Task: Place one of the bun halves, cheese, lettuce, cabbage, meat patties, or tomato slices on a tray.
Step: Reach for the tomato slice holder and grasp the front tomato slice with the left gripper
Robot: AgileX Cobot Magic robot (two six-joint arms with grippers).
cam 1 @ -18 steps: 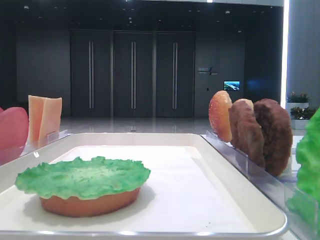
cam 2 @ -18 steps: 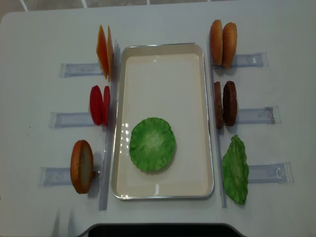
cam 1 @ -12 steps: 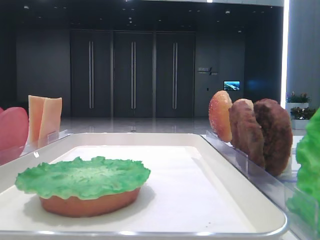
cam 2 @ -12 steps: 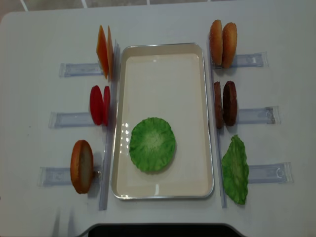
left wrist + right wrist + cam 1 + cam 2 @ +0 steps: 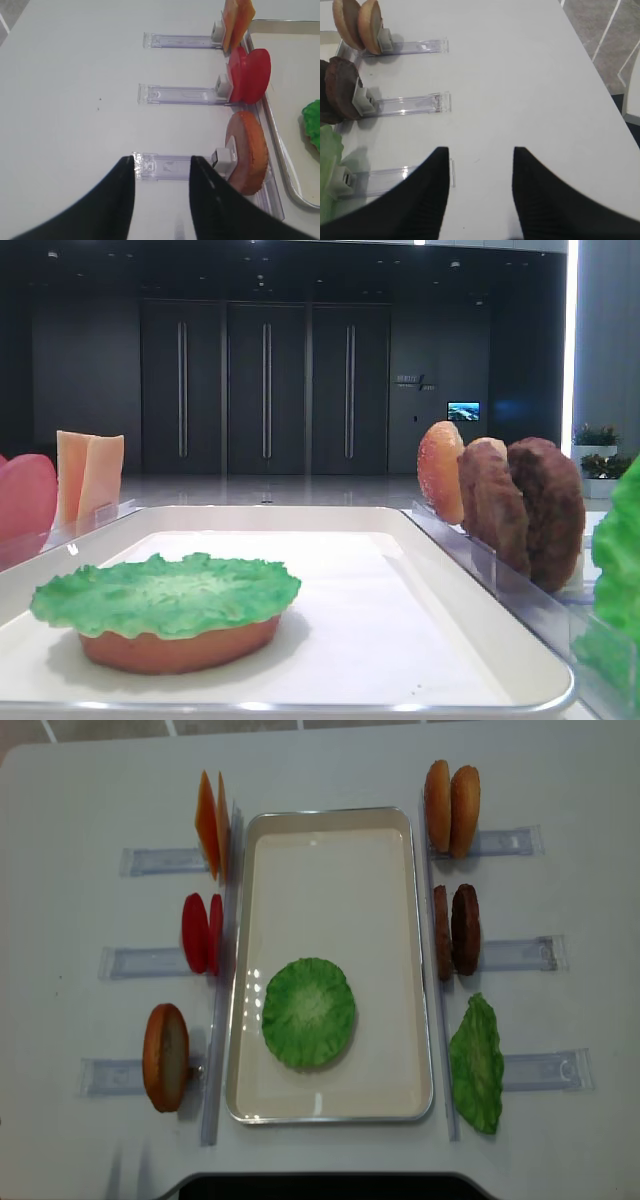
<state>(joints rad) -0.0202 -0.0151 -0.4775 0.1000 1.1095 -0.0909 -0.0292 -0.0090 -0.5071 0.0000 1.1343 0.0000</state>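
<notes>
In the overhead view the white tray (image 5: 330, 963) fills the middle of the frame on a pale table (image 5: 80, 780); in its lower half a ruffled green lettuce leaf (image 5: 309, 1012) lies flat, and the low side view shows it resting on top of an orange-brown bun half (image 5: 178, 644); along the tray's left edge, top to bottom, stand two cheese slices (image 5: 211, 824), two red tomato slices (image 5: 201, 933) and one bun half (image 5: 165, 1057), each upright at the end of a clear plastic holder (image 5: 140, 963); along the right edge stand two more bun halves (image 5: 451, 808), two dark meat patties (image 5: 456, 930) and, at lower right, a second lettuce leaf (image 5: 477, 1063) leaning against its holder; in the left wrist view the left gripper (image 5: 162, 165) fills the lower middle of the frame with its dark jaws standing apart and nothing between them, held back in front of the lowest holder, near the single bun half but not touching it; in the right wrist view the right gripper (image 5: 481, 156) sits at the bottom centre, its jaws partly open and empty above bare table, just right of the holder that carries the lettuce.
</notes>
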